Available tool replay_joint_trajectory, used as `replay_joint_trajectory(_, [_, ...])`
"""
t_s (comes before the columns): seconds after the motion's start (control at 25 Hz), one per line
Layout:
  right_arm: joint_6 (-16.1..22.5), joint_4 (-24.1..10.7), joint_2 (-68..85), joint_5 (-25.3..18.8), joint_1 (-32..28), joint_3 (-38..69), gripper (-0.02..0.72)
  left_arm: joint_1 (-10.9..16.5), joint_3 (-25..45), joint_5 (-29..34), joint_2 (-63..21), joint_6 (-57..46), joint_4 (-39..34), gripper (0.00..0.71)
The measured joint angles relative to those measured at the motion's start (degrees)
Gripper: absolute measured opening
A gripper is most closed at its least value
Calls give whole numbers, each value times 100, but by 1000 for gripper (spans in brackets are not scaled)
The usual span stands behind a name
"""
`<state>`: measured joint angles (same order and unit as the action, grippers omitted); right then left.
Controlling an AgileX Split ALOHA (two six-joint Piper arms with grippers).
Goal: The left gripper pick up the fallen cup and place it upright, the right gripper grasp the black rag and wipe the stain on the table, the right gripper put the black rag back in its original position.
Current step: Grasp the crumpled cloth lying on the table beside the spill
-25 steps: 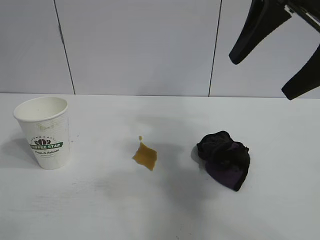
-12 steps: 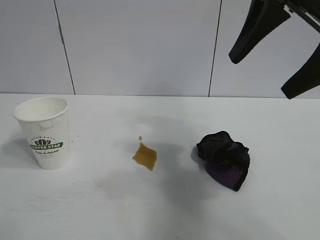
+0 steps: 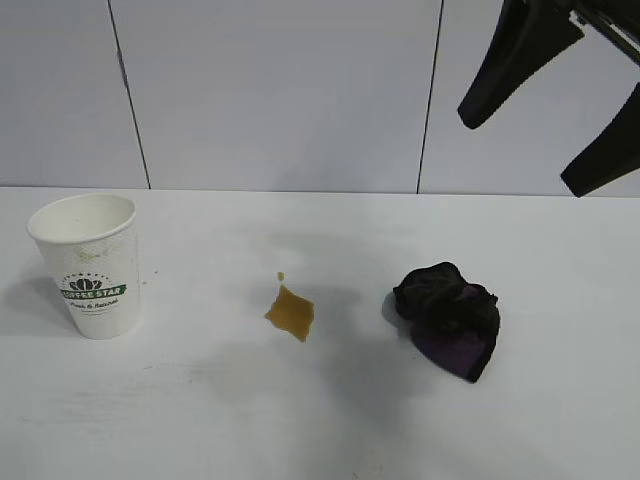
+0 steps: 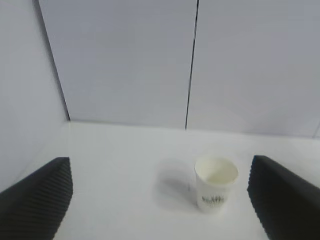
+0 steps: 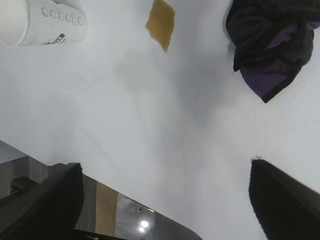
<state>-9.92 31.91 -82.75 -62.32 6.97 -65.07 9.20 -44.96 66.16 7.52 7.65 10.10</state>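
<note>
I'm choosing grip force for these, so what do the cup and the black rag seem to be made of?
The cup looks like white paper with a matte, embossed wall: small raised marks cover it above a printed green logo. The black rag looks like soft woven or knit cloth, matte, bunched into loose folds with a purple side showing; the exact fibre cannot be told.

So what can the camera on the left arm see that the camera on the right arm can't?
Only the left wrist view shows the grey wall panels behind the table and the left gripper, open and empty, with the cup ahead between its fingers. Only the right wrist view shows the stain, the black rag and the open right gripper. Both show the cup, standing upright on the white table.
</note>
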Motion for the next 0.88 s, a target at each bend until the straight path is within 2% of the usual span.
replay_joint_trajectory(0.2, [-45, -85, 0, -5, 0, 0, 622, -232, 843, 155, -180, 5, -36, 687])
replay_joint_trajectory(0.56, [-58, -190, -18, -22, 0, 0, 622, -804, 1616, -25, -207, 10, -346, 687])
replay_joint_trajectory(0.76, [-6, -615, -222, -59, 0, 0, 622, -965, 1714, -116, -211, 10, -392, 687])
replay_joint_trajectory(0.88, [112, -966, -532, 181, 0, 0, 622, -1040, 1716, -144, -211, 10, -408, 687])
